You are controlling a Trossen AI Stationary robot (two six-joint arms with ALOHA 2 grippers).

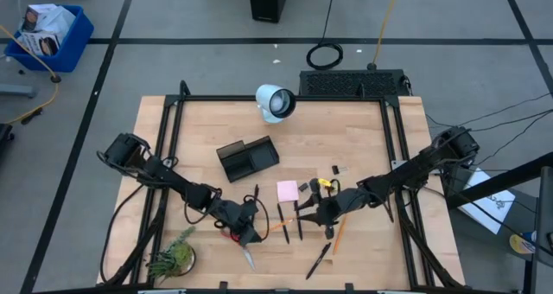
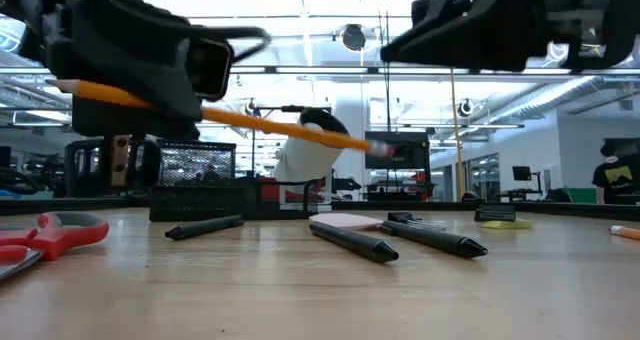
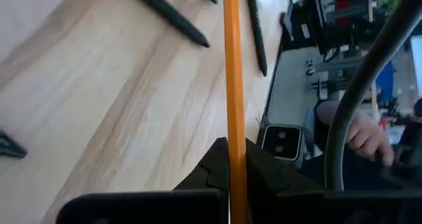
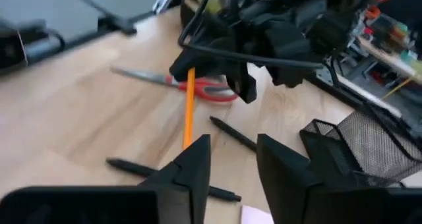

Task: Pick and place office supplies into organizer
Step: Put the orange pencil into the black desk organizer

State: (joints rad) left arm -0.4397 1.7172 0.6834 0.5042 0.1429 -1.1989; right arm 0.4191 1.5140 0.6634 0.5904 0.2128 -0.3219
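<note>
We see the left gripper (image 1: 257, 233) at the near middle of the table, its fingers (image 3: 214, 165) pinched on an orange pencil (image 3: 232, 85) that it holds clear of the wood; in the low view the pencil (image 2: 240, 118) hangs in the air, slanting slightly downward. The right gripper (image 1: 304, 214) is just to its right, above the pens, and its fingers (image 4: 191, 165) stand apart with nothing between them, the pencil's (image 4: 188, 112) free end lying just ahead of the gap. Red-handled scissors (image 1: 239, 245) lie on the wood beside the left gripper, near the front edge. Several black pens (image 1: 300, 222) lie scattered between and below the two grippers, one more pen (image 1: 317, 261) near the front edge, and a second orange pencil (image 1: 339, 234) lies just right of them. A pink pad (image 1: 287, 190) sits flat behind the pens, with small clips (image 1: 323, 184) to its right. The organizer (image 1: 247, 158) stands farther back, left of the pad, well apart from both grippers.
</note>
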